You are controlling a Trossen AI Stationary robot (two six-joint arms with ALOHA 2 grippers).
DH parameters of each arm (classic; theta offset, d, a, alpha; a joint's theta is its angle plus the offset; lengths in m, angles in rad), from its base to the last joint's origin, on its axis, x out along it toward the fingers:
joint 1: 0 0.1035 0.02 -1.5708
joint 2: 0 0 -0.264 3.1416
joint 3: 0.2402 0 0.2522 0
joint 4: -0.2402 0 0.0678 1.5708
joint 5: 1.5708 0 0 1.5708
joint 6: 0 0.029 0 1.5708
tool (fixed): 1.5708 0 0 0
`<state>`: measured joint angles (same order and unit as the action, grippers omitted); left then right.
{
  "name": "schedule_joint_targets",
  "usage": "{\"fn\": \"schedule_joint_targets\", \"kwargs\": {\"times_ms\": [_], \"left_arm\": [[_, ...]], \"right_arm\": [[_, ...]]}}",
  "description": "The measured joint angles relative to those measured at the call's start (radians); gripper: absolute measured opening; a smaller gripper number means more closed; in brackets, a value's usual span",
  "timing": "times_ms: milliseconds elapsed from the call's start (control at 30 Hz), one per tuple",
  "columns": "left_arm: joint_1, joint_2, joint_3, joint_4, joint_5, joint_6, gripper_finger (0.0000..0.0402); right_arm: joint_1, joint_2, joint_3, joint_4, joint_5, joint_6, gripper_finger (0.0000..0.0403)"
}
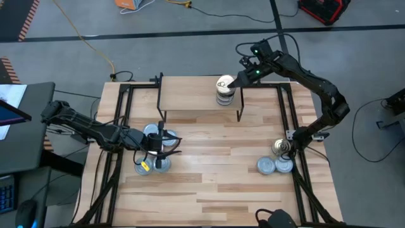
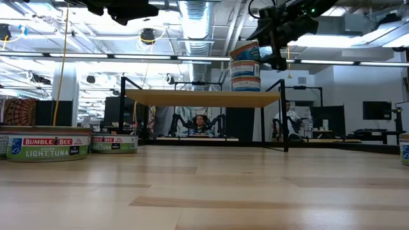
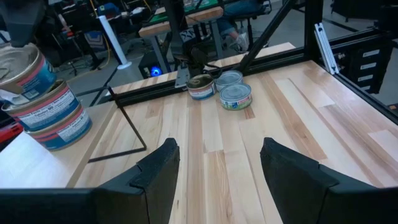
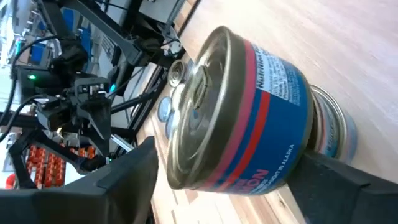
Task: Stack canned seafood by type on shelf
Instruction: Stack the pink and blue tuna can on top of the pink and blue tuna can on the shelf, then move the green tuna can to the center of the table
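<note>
From above, the shelf (image 1: 190, 95) is seen at the table's far edge, and a stack of tins (image 1: 225, 95) is carried on its right end. The right gripper (image 1: 235, 80) is placed at the stack's top, opening around the uppermost tin (image 1: 224, 83). The left gripper (image 1: 169, 144) is held in front of the shelf's left half, over a cluster of bluish tins (image 1: 152, 131). Three more tins (image 1: 276, 163) are grouped well in front of the shelf's right leg.

At table level, the top tin (image 2: 245, 50) is seen tilted on the stack on the shelf (image 2: 198, 98), released by the right gripper (image 2: 268, 45). Two Bumble Bee tuna tins (image 2: 48, 143) are seen left of the shelf, nearer the camera.

In the left wrist view, the fingers (image 3: 158, 171) are spread apart with nothing between them; the stack (image 3: 46, 106) is seen on the shelf, three tins (image 3: 222, 88) lying beyond.

In the right wrist view, a blue-and-red labelled tin (image 4: 239, 115) is seen between the opening fingers (image 4: 124, 180), tilted atop another tin (image 4: 333, 127).
</note>
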<state>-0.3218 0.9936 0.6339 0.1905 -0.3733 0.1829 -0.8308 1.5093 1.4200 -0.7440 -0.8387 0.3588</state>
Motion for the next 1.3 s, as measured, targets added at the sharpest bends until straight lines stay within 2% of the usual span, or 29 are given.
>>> {"fn": "schedule_joint_targets", "kwargs": {"times_ms": [200, 600, 1033, 1233, 1300], "left_arm": [[0.0, 0.0, 0.0, 0.0, 0.0, -0.001, 0.0214], [0.0, 0.0, 0.0, 0.002, 0.0, -0.003, 0.0214], [0.0, 0.0, 0.0, 0.001, 0.001, -0.01, 0.0214], [-0.003, 0.0, 0.0, -0.003, 0.002, -0.019, 0.0214], [-0.011, 0.0, 0.0, -0.017, 0.002, -0.026, 0.0214]], "right_arm": [[-0.012, 0.0, 0.0, -0.064, 0.0, 0.001, 0.0385], [-0.015, 0.0, 0.091, -0.161, 0.06, -0.004, 0.0382], [-0.016, 0.0, 0.098, -0.287, 0.107, 0.008, 0.0382], [-0.022, -0.011, 0.167, -0.416, 0.112, -0.103, 0.0382], [-0.005, -0.037, 0.167, -0.472, 0.166, -0.158, 0.0382]]}}
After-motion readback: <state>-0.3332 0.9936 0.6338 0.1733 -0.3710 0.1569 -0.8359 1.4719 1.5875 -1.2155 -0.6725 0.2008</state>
